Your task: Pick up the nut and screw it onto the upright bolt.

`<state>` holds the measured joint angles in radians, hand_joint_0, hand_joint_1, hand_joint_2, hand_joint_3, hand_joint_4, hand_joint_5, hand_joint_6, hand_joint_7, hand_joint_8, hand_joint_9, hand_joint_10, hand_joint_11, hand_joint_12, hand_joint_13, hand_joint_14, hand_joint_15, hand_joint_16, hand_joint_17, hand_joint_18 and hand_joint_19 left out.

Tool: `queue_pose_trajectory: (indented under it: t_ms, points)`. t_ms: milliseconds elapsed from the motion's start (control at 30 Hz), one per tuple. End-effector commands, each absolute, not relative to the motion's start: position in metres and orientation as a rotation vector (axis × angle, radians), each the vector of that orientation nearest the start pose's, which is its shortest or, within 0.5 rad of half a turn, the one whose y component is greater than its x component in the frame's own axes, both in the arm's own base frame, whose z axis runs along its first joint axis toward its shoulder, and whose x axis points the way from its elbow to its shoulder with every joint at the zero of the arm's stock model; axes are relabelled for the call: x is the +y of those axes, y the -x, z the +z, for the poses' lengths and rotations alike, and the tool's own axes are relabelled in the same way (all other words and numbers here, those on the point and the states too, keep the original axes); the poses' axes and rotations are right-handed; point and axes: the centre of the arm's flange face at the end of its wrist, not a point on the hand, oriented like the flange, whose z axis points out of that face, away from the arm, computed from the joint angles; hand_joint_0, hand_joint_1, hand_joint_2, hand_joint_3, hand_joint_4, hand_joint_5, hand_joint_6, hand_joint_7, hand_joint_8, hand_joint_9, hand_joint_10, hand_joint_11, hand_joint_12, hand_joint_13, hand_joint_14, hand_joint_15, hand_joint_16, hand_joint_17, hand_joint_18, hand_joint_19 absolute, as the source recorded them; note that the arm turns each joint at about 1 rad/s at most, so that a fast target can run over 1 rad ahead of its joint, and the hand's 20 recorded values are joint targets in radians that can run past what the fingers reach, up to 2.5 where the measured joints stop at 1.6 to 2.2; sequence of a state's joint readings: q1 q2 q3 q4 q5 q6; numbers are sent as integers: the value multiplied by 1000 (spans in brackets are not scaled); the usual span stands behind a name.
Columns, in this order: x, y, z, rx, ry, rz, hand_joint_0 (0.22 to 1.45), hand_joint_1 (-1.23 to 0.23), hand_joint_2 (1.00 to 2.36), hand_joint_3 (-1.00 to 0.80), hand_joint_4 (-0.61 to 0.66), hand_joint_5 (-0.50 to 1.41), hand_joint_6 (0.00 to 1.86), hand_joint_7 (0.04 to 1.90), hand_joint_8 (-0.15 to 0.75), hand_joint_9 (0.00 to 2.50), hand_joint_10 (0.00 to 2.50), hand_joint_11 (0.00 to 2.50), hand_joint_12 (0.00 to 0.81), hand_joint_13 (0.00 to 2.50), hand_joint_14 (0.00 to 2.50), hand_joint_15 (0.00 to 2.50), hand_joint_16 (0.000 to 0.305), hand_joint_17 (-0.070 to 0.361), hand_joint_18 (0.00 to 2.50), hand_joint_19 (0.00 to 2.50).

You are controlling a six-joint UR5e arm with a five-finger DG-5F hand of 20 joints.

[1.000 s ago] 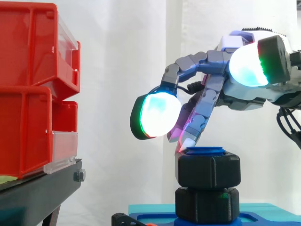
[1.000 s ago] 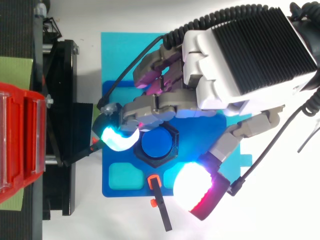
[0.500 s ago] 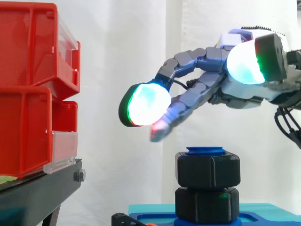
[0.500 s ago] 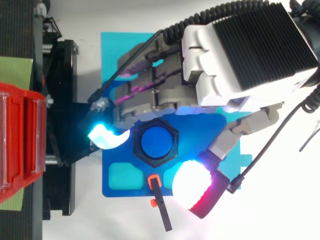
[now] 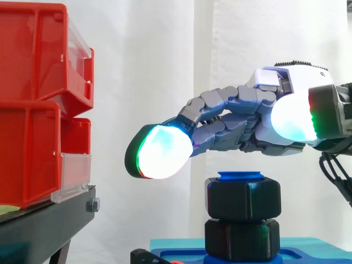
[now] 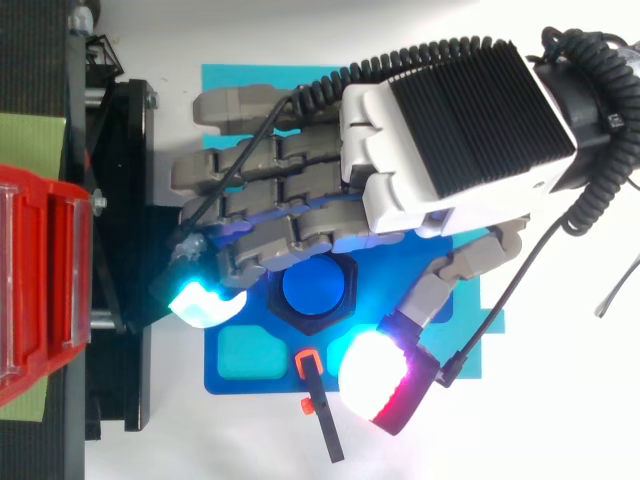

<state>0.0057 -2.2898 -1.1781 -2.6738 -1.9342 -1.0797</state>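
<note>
Looming at the left of the side view, the red bins [image 5: 33,110] are glossy moulded plastic with clear front lips, stacked on a matt black stand [image 5: 44,220] well clear of the work.

The hand [image 6: 440,140] hangs over the fixture with its fingers stretched out almost flat, gripping nothing. Its glowing pads [image 5: 162,151] are smooth and bulbous, and they sit above and beside the nut without touching it. My judgement is that this is a posture for coming down onto the hex flats.

The blue base [image 6: 215,375] is rigid with recessed pockets, and it presumably keeps the bolt vertical so the thread can be run.

The nut [image 5: 243,199] is a chunky black hexagon with a matt, slightly grainy finish. It sits threaded on the bolt [image 6: 313,290], whose round blue tip just shows above it.

A similar black hex block [image 5: 242,239] lies directly beneath. It is possibly the bolt's collar, but I cannot tell.
</note>
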Motion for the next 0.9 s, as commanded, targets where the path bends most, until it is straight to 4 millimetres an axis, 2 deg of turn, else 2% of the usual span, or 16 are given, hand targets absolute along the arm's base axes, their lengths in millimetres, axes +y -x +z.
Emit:
queue_pose_trajectory:
  t_ms: [0,200,367,867]
  points:
    - [-93,-758,270,1481,-52,662,395,-403,1000,-500,200,-220,500,500,232,328,0,0,351,126,0,0,44,99,0,0]
    - [-97,-756,269,1487,-51,654,394,-348,1000,-500,228,-201,500,504,246,360,0,0,360,142,0,0,45,101,0,0]
    - [-98,-755,267,1505,-51,649,400,-325,1000,-500,248,-169,501,638,272,438,0,0,363,207,0,0,44,99,0,0]
    - [-103,-752,264,1520,-54,637,423,-340,1000,-500,297,-122,503,816,302,605,0,0,358,342,0,0,41,93,0,0]
